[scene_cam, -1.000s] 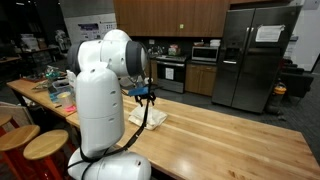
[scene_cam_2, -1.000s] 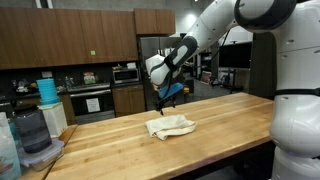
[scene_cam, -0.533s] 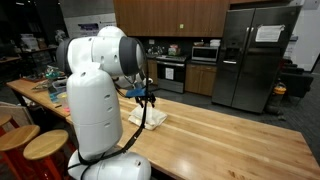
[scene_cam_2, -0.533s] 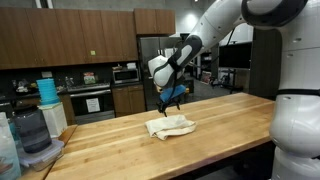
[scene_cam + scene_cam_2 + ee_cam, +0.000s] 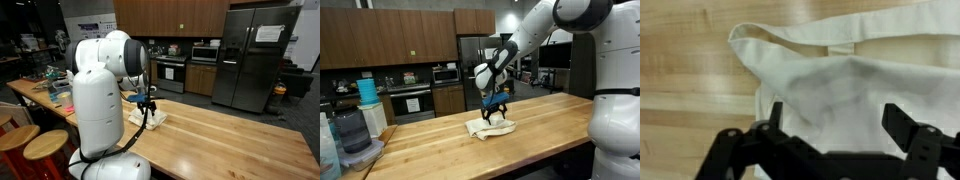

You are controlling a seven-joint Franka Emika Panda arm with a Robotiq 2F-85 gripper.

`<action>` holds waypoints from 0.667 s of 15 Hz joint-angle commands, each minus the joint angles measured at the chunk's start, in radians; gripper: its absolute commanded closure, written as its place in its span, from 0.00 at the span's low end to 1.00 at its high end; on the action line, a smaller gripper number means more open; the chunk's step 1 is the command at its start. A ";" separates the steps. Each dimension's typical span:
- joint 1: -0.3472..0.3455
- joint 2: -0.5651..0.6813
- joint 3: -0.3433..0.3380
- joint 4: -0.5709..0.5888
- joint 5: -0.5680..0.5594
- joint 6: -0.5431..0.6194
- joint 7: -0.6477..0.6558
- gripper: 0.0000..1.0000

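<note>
A long wooden butcher-block worktop (image 5: 550, 125) fills a kitchen-like room, with dark cabinets, a stainless refrigerator (image 5: 255, 55) and a microwave (image 5: 445, 73) behind it. A large white robot arm (image 5: 570, 15) bends down over the middle of the worktop, seen in both exterior views.

Beneath the arm lies a crumpled cream cloth tote bag (image 5: 490, 127), flat on the wood and well away from the worktop's edges. In the wrist view the bag (image 5: 840, 85) shows a handle strap looping off towards the upper left over bare wood, and a raised, wrinkled fold running across its middle.

The gripper (image 5: 496, 110) hangs just above the bag, pointing straight down. Its black jaws are spread wide with nothing between them; in the wrist view they stand to either side of the raised fold, near the bag's centre. Whether the tips touch the cloth cannot be told.

Risk, as a judgement: the cloth is limp and layered, so closing here could catch only the top layer or slip off the fold, and pressing down could drive the tips into the wood or drag the bag sideways.
</note>
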 commanded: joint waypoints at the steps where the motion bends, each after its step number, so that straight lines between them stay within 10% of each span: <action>1: -0.032 0.069 -0.019 0.026 0.112 -0.010 -0.024 0.00; 10: -0.044 0.182 -0.067 0.093 0.215 0.015 -0.033 0.00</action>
